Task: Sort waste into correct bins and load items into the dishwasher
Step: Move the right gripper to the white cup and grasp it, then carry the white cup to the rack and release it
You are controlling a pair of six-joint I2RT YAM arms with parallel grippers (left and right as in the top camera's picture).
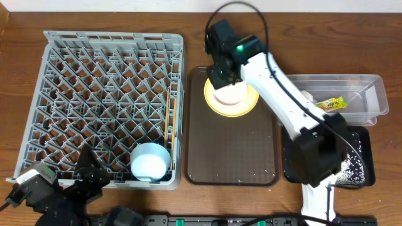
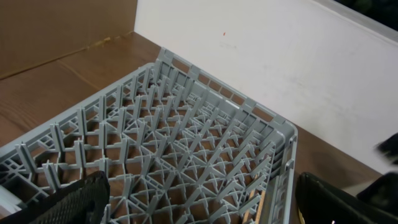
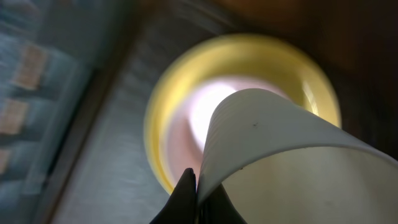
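Step in hand: loading the cream cup [image 3: 280, 155] into the dishwasher [image 1: 100, 94]. The right gripper [image 3: 198, 199] pinches the cup's rim above the yellow plate [image 1: 251, 105] on the brown tray [image 1: 229, 157], far centre.

Next move, as judged: carry the cup left and seat it among free pegs, away from the light blue bowl [image 1: 149, 162].

The left gripper [image 2: 205, 205] is spread wide and empty over the rack's near-left corner.

The surface is a wood-grain table [image 1: 19, 25], with a white wall [image 2: 311, 62] behind it.

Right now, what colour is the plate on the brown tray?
Yellow. The plate shows best in the overhead view.
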